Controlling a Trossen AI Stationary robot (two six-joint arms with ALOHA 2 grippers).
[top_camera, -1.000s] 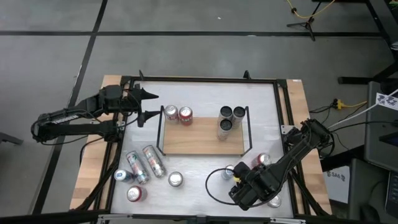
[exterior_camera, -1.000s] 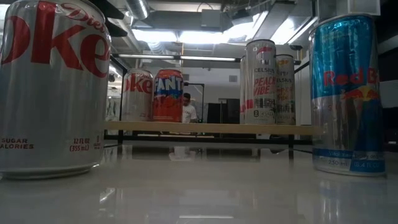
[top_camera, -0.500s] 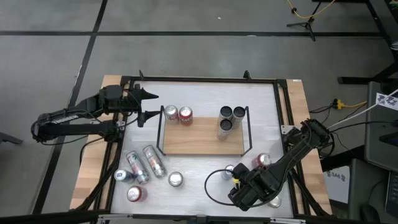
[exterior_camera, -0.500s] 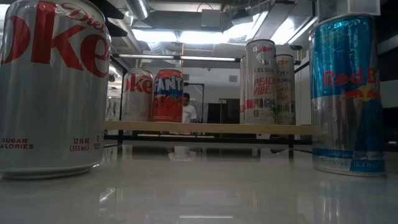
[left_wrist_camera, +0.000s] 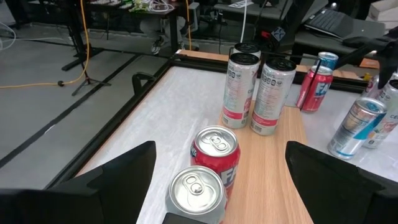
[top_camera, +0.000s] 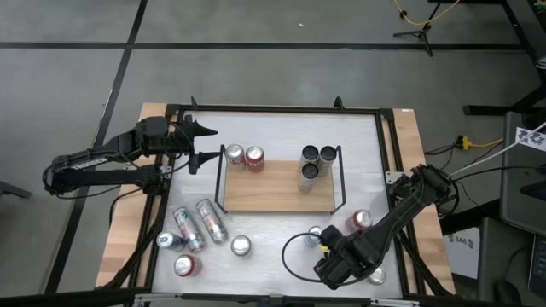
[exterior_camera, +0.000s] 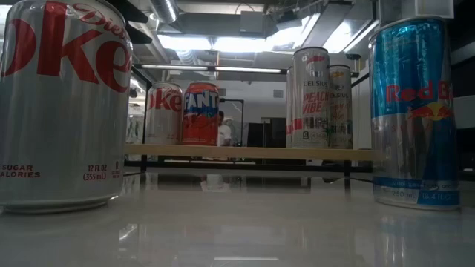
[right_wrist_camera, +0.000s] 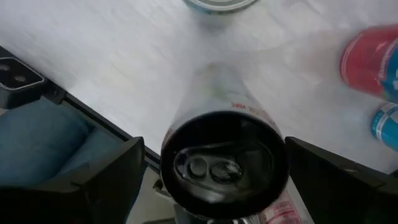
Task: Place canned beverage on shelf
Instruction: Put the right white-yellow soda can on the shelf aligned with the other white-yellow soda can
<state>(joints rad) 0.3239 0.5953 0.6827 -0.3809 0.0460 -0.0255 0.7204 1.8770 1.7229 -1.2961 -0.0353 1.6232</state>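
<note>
- Shelf (top_camera: 277, 188) — wooden board with black end rails, mid-desk (top_camera: 273, 128).
- On shelf, left end: silver-topped can (top_camera: 235, 155) and red can (top_camera: 254, 157), upright, touching.
- On shelf, right end: three slim cans (top_camera: 314, 162), upright, clustered.
- Off shelf, near-left of desk: two cans lying on their sides (top_camera: 200, 223), three more upright (top_camera: 241, 246) nearby.
- Left end effector (top_camera: 200, 145) — fingers wide apart, holding nothing, just beside the shelf's left rail.
- Right end effector (top_camera: 328, 256) — low at the near-right corner, fingers spread wide to either side of a dark-topped can (right_wrist_camera: 224, 163); no contact visible.
- Red can (top_camera: 362, 220) just beside the right arm.
</note>
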